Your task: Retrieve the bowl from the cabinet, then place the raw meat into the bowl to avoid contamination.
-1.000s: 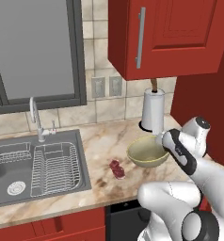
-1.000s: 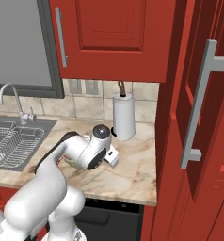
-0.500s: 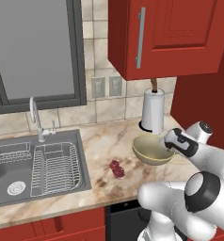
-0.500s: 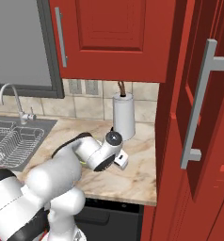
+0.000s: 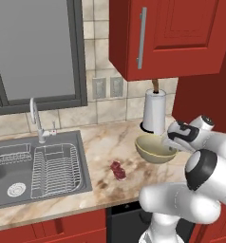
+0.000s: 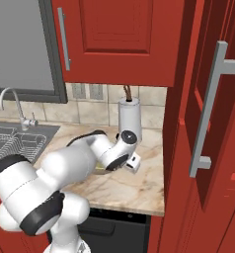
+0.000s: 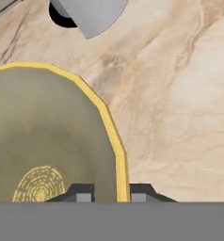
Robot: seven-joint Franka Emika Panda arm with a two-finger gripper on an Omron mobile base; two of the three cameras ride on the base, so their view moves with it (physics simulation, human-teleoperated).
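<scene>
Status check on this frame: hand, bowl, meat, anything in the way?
Hand shut on bowl rim, over the counter. Raw meat lies loose left of the bowl, not in it. Paper-towel roll stands close behind the bowl.

Bowl (image 5: 155,149): pale olive-tan, brighter yellow rim, yellow concentric-ring pattern at bottom in hand view.
Raw meat (image 5: 117,170): dark red, pink mottling.
Counter (image 5: 105,147): beige marble, brown veining.
Paper-towel roll (image 5: 155,113): white, dark base, brown post.
Wall cabinet (image 5: 172,35): red panelled, silver bar handle.
Pantry cabinet (image 6: 208,128): same red, silver handle.
Sink (image 5: 20,166): grey steel, wire rack.
Backsplash: tan tiles.
</scene>
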